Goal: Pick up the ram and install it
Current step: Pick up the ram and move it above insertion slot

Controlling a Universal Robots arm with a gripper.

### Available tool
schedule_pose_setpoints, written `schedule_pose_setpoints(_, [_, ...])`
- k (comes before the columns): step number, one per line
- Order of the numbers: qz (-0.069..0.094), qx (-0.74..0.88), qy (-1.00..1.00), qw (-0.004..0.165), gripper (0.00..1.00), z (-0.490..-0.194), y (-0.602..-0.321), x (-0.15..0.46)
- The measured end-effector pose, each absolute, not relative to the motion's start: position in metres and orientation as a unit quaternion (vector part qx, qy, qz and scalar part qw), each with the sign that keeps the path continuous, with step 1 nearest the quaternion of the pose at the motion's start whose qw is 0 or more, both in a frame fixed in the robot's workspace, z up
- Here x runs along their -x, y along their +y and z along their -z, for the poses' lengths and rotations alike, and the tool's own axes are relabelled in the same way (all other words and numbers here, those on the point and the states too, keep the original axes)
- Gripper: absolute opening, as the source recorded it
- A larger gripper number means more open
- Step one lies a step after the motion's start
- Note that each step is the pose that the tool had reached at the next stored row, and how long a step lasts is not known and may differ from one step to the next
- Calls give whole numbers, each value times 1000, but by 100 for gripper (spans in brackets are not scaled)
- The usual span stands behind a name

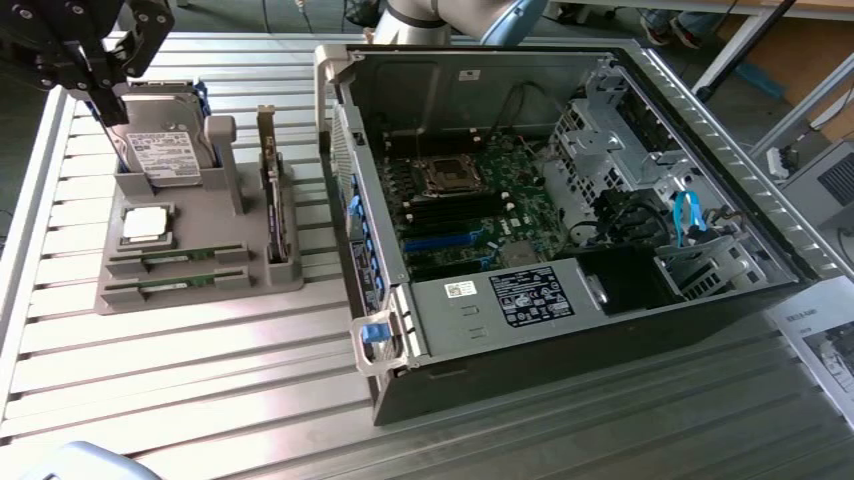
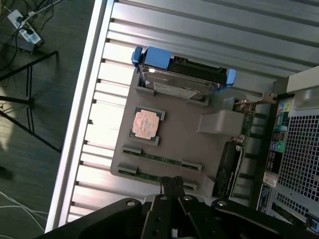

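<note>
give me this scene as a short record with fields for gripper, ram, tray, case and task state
gripper: shut, holding nothing, above the tray
ram: two sticks alike, the other beside it, both lying in tray slots
tray: grey, also holds a drive, a processor and a card
case: open, at the exterior view's right of the tray, motherboard showing
task state: ram not yet picked up
</note>
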State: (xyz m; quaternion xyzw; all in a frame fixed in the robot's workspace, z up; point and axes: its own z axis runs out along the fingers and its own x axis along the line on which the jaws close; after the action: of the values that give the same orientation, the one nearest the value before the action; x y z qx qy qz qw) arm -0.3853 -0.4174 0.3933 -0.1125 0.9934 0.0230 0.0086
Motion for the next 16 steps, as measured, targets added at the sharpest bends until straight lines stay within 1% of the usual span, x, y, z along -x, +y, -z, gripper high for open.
schedule_pose_setpoints(16, [-24,182,983,7,10,-393,-417,385])
